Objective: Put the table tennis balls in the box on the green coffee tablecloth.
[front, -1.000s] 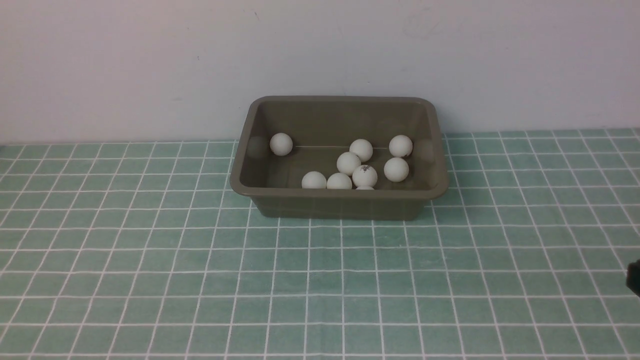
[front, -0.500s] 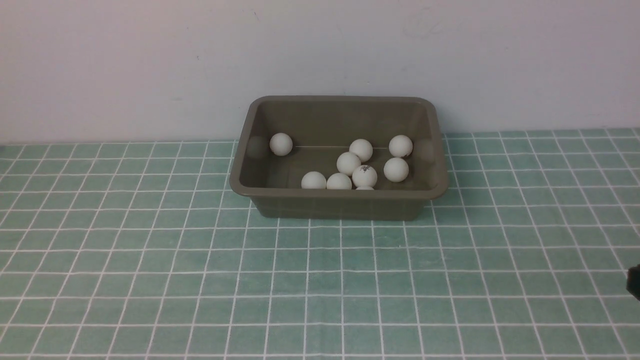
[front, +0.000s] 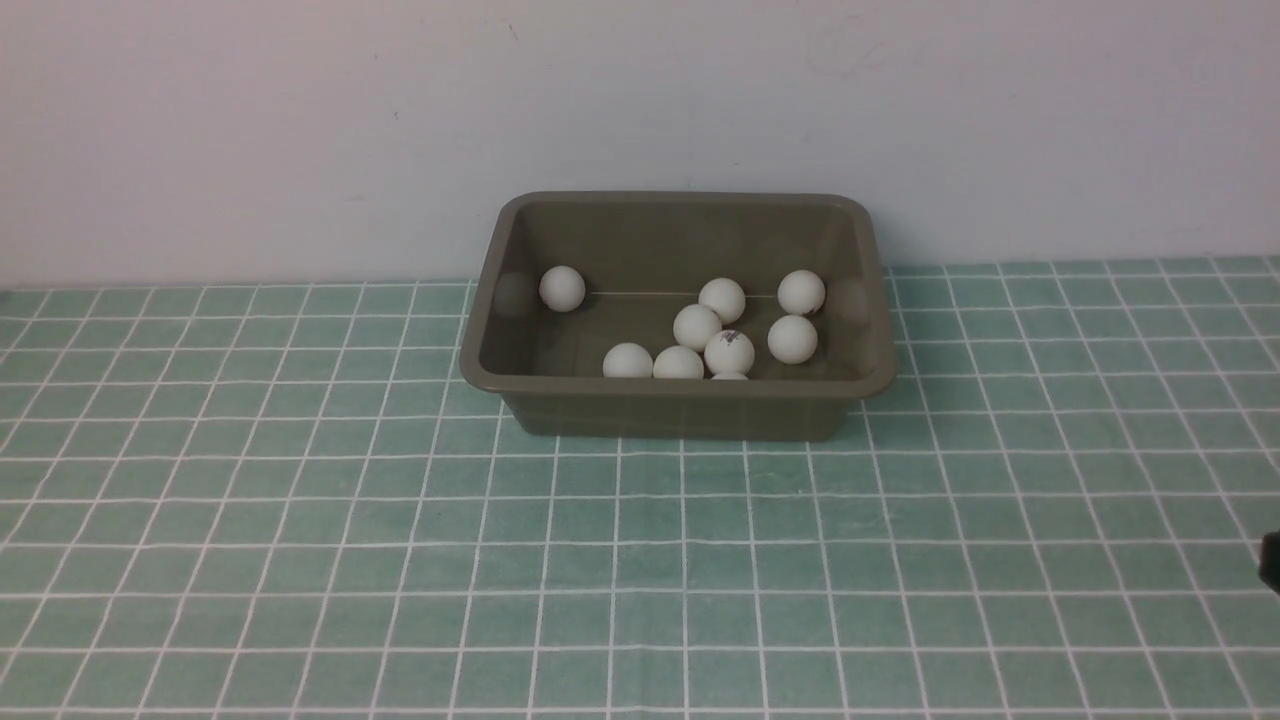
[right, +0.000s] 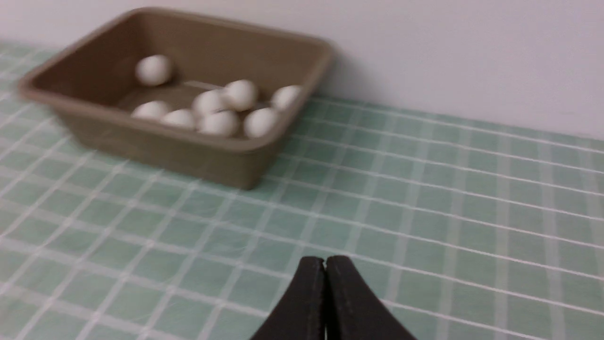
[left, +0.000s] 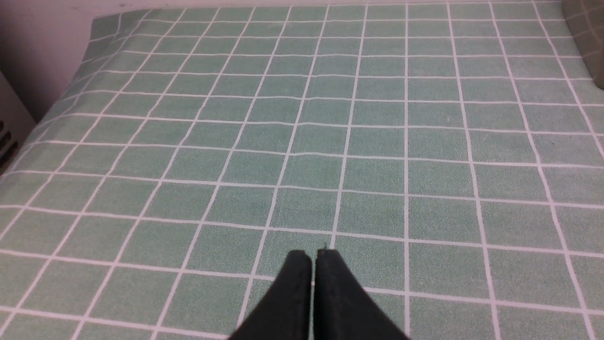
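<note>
The olive-brown box (front: 520, 385) stands on the green coffee tablecloth (front: 640, 560) near the back wall. Several white table tennis balls (front: 697, 326) lie inside it; one (front: 562, 288) rests apart at the left. The right wrist view shows the same box (right: 155, 146) and balls (right: 218, 123), blurred. My left gripper (left: 313, 252) is shut and empty over bare cloth, out of the front view. My right gripper (right: 325, 259) is shut and empty, well short of the box; only a dark sliver of it (front: 1271, 562) shows at the front view's right edge.
A plain white wall (front: 640, 110) rises right behind the box. In the left wrist view the cloth's edge drops off by the wall (left: 42, 56), and a corner of the box (left: 587, 33) shows at the frame's edge.
The dark sliver of my right gripper at the front view's right edge has slid slightly further out of frame. The box and balls have not moved.
</note>
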